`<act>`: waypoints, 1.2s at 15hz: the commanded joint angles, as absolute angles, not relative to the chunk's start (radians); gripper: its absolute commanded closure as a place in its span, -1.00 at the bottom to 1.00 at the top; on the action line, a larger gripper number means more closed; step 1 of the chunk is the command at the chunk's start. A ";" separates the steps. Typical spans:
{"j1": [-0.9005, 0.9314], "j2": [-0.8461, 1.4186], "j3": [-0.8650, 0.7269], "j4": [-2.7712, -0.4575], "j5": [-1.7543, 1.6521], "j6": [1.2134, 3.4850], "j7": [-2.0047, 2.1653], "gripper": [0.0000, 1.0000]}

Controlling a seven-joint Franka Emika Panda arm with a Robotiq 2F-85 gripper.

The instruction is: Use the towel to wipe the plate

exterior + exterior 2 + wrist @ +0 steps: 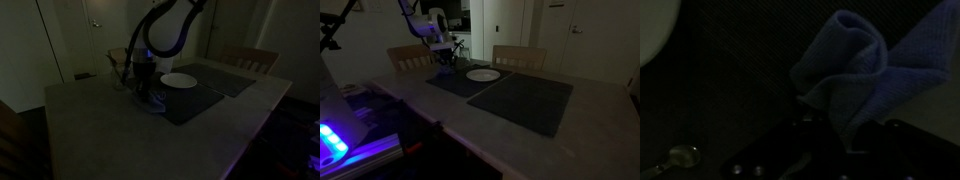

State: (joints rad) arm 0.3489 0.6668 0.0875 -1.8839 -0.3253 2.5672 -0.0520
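We see the blue towel [855, 70] bunched on the dark placemat [195, 102] near its corner, with our gripper [850, 150] pinched closed on it. The white plate [178, 80] lies just beside it on the same mat. The table [100, 130] edges lie well apart from both. A chair [518, 55] stands behind, and the room is dim.

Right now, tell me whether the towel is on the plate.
No, the blue towel is bunched over the dark placemat, apart from the white plate.
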 commanded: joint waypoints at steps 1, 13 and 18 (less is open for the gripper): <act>0.340 0.642 0.066 -1.876 -0.333 2.472 -0.048 1.00; 0.286 0.581 -0.035 -1.834 -0.440 2.218 0.027 0.94; 0.275 0.583 -0.099 -1.872 -0.575 2.361 0.144 0.94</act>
